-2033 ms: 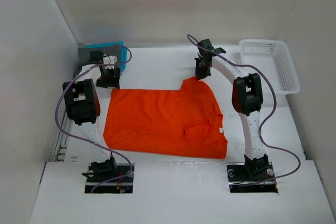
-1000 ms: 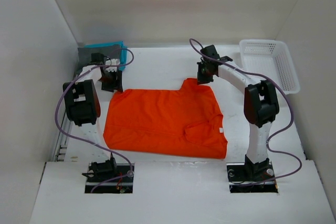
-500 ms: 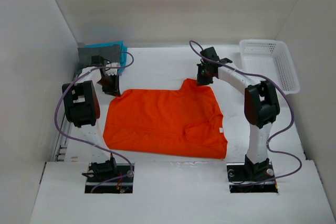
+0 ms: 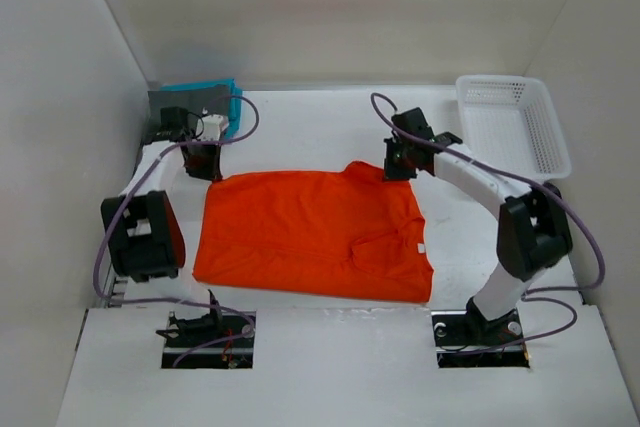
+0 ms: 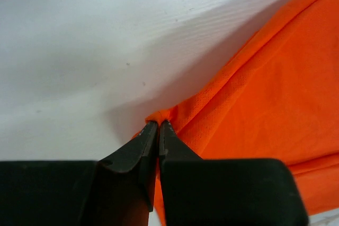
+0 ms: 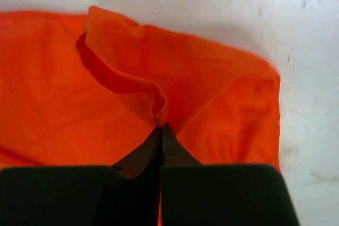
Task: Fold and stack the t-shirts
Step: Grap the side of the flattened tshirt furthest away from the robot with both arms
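The orange t-shirt (image 4: 310, 237) lies spread over the middle of the white table (image 4: 310, 122), filling the centre of the overhead view, with a small white tag showing near its right edge. The left gripper (image 4: 204, 173) sits at the shirt's upper-left corner. In the left wrist view its jaws are pressed together on a small nub of orange cloth at the very edge of the fabric; the rest of the shirt runs off to the right of that frame, and bare table fills the upper left. The right gripper (image 4: 397, 169) is at the shirt's upper-right corner, where the cloth rises in a slight hump. In the right wrist view its jaws are likewise pinched tight on a raised fold of orange, a ridge that curls from the fingertips toward the upper left, with bare table along the top and right of the frame. In the overhead view's upper-left corner, just beyond the left gripper, lie a teal cloth (image 4: 212, 89) and a dark grey cloth (image 4: 172, 100); they look folded and stacked, though the arm partly hides them. A white mesh basket (image 4: 548, 137) sits at the upper right, well apart from the shirt.
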Controlling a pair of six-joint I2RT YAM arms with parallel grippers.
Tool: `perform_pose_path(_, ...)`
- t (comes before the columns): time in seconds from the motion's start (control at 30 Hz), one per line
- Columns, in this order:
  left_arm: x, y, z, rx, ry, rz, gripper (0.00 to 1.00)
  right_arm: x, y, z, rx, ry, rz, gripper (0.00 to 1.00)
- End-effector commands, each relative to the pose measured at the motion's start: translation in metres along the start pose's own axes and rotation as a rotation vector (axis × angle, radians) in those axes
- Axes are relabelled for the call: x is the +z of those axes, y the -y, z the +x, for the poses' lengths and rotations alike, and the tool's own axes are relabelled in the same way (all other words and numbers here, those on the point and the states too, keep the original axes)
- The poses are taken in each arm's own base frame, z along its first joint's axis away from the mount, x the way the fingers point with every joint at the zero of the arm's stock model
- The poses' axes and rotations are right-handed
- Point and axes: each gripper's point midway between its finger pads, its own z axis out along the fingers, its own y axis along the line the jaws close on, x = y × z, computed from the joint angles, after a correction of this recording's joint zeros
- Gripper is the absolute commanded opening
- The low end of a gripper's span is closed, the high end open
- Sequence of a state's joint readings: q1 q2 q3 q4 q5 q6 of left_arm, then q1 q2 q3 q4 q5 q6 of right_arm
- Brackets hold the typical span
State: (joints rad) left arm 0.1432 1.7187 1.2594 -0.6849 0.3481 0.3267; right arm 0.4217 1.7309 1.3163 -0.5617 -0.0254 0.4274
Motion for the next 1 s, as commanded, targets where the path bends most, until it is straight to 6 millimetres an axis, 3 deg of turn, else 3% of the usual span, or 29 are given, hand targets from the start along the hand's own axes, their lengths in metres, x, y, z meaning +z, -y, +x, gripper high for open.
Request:
perform_pose_path(0.0, -0.033, 0.007, -0.018, 0.24, 0.139, -0.048, 0.01, -0.029, 0.001, 0.012, 0.039, 0.061, -0.014, 0.0)
perform_pose_path(0.27, -0.031, 0.015, 0.038, 0.414, 0.042, -0.067, 0.03, -0.055, 0.019, 0.095, 0.114, 0.012, -0.008, 0.0)
perform_pose_path(0.5, -0.029, 0.012, 0.066, 0.503, -0.003, -0.091, 0.04, -0.066, 0.019, 0.132, 0.167, 0.001, -0.035, 0.0)
perform_pose_path(0.7, -0.028, 0.006, 0.064, 0.522, 0.005, -0.125, 0.05, -0.065, 0.016, 0.144, 0.171, -0.003, -0.03, 0.0)
perform_pose_path(0.87, -0.043, -0.004, 0.033, 0.521, 0.081, -0.177, 0.05, -0.076, 0.017, 0.139, 0.174, 0.028, -0.042, 0.0)
perform_pose_path(0.97, -0.045, -0.004, 0.025, 0.526, 0.096, -0.182, 0.06, -0.083, 0.018, 0.139, 0.177, 0.038, -0.049, 0.0)
